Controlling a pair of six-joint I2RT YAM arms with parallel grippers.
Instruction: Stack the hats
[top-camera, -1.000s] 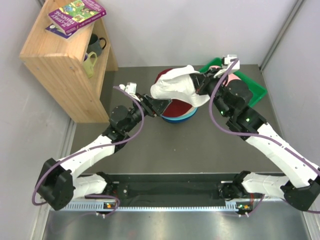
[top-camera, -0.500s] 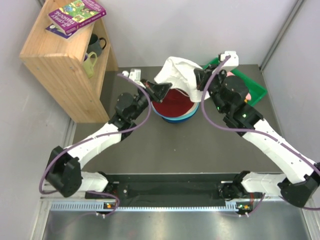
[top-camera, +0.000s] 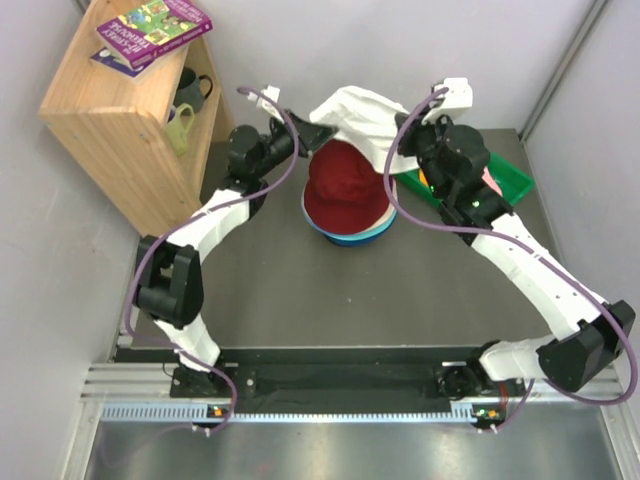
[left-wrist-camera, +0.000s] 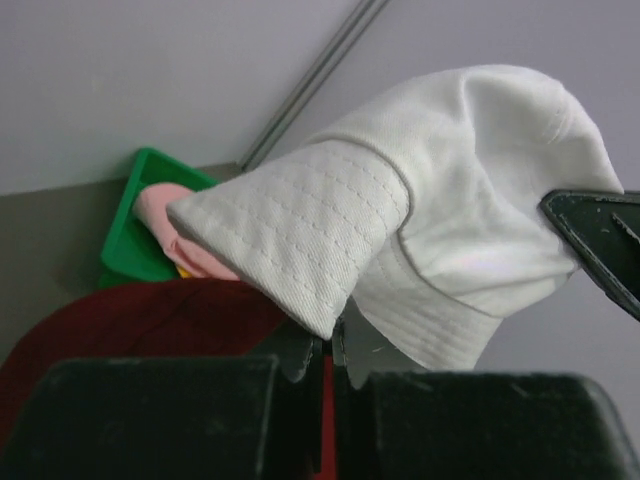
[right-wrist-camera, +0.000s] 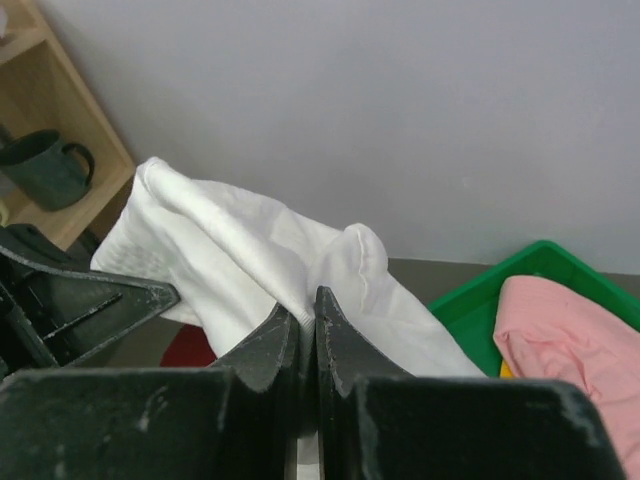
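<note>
Both arms are carrying the white hat (top-camera: 355, 110) farther rearward than a second ago. The left gripper (left-wrist-camera: 335, 345) and right gripper (right-wrist-camera: 305, 315) are pinching its cloth, holding it stretched above the dark red hat (top-camera: 345, 190). The placing step is proceeding. The next move is probably letting go with the right gripper to regrasp, while the left keeps holding it up.

Both arms reach far forward from their bases at the near edge of the table, with the wrists held up off it.

Left arm (top-camera: 215, 215): elbow folded out to the left, forearm running up and to the right. The wrist is turned so the left gripper (top-camera: 320, 130) points right. Its jaws are closed tight, pinching the brim of a white hat (top-camera: 355, 110).

Right arm (top-camera: 520, 260): elbow far out at the right, long forearm slanting up and to the left. The right gripper (top-camera: 400, 152) points left. Its jaws are pressed together on the same white hat, cloth nipped between the tips.

The two grippers face each other, near but apart.
</note>
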